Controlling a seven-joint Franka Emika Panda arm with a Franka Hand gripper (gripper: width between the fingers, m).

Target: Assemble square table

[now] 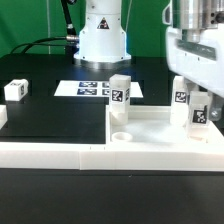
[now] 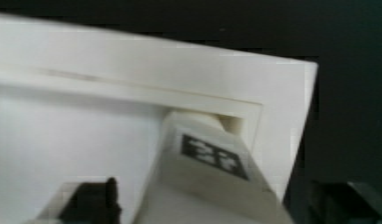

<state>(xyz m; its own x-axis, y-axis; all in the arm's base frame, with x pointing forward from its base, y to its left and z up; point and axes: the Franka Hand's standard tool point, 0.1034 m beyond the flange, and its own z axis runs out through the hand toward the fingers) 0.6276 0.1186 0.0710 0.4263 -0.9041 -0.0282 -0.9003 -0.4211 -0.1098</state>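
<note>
The square table slab (image 1: 160, 125) lies white at the exterior view's right, with an open corner hole (image 1: 120, 133). One leg block (image 1: 120, 95) stands at its back corner, and a second (image 1: 181, 96) stands further right. My gripper (image 1: 198, 104) is over a third leg (image 1: 198, 116). In the wrist view this tagged leg (image 2: 209, 155) runs from a corner recess of the slab (image 2: 99, 100) up between my fingers. The left finger (image 2: 95, 200) stands apart from the leg by a pale gap. My gripper (image 2: 220, 205) looks open around it. A fourth leg (image 1: 16, 90) lies loose at the far left.
The marker board (image 1: 90, 88) lies in front of the robot base (image 1: 103, 35). A long low white rail fence (image 1: 50, 152) runs along the front. The table surface is black.
</note>
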